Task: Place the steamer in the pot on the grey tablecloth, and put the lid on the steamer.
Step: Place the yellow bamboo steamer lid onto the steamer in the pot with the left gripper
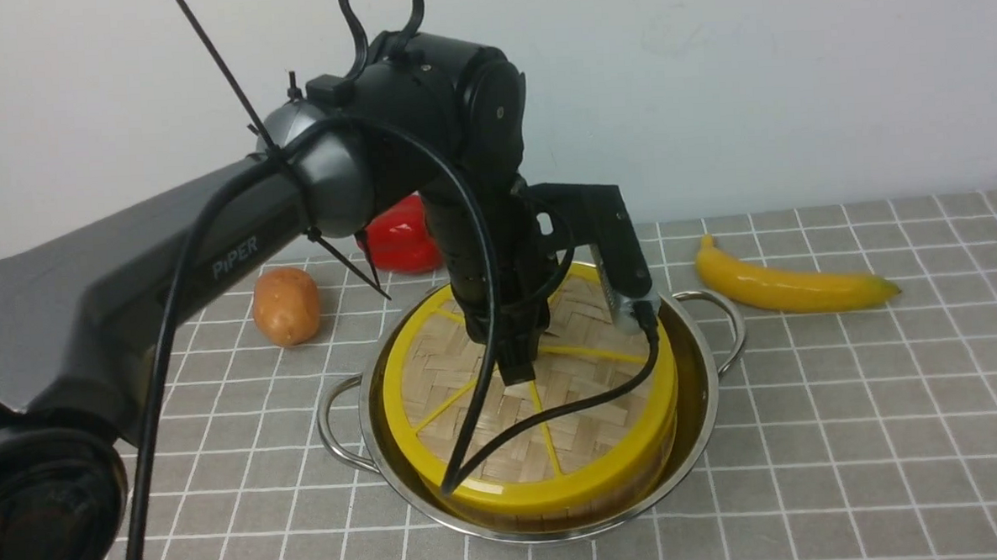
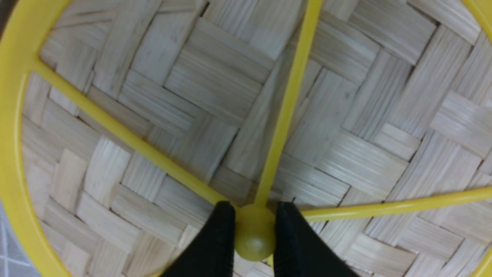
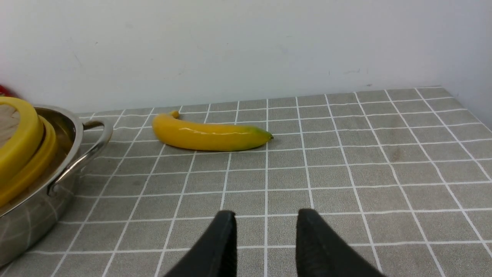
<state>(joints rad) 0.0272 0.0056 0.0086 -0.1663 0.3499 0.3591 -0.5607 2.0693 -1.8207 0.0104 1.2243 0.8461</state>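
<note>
Pinching the woven, yellow-spoked lid's (image 2: 215, 84) knob (image 2: 254, 231), left pincer (image 2: 255, 207) clenches; right pincer (image 3: 265, 217) hangs released.

Grey tablecloth (image 1: 850, 433), white grid of small squares, is covering the whole work surface and carrying four items.
The pot (image 1: 695, 389) is standing near the middle of the cloth, its two loop handles pointing left and right. The banana (image 1: 789, 287) is lying on its side to the right of the pot and farther back, near the right handle but apart from it. The potato (image 1: 286, 306) is lying to the far left of the pot, apart from it. A red glossy item (image 1: 400, 234), partly hidden, is sitting at the cloth's far edge by the wall.
</note>
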